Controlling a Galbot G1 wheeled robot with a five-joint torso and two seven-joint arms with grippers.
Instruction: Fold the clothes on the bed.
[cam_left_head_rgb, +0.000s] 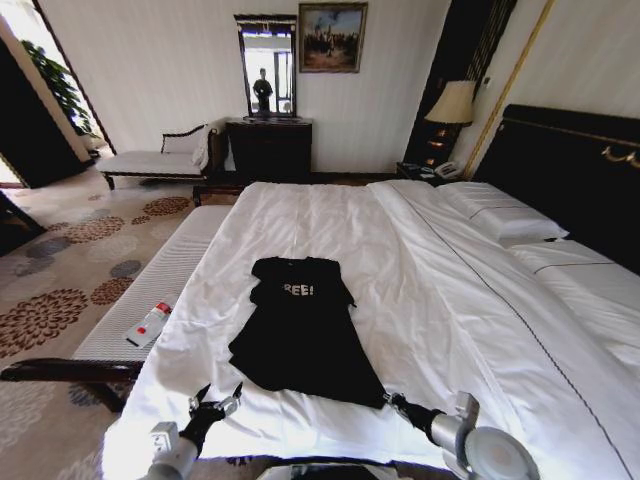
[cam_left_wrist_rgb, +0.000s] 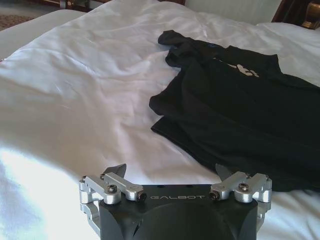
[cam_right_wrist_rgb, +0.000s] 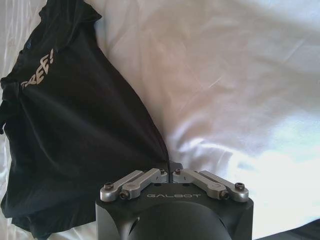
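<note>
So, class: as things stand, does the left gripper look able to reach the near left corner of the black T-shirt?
Probably yes. The left gripper is open over bare white duvet, just short of the T-shirt, with nothing lying between them.

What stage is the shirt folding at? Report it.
Done: T-shirt lies spread flat on the bed. In hand: right gripper is pinched shut on its hem corner; left gripper is open beside the hem. Left: folding it.
</note>
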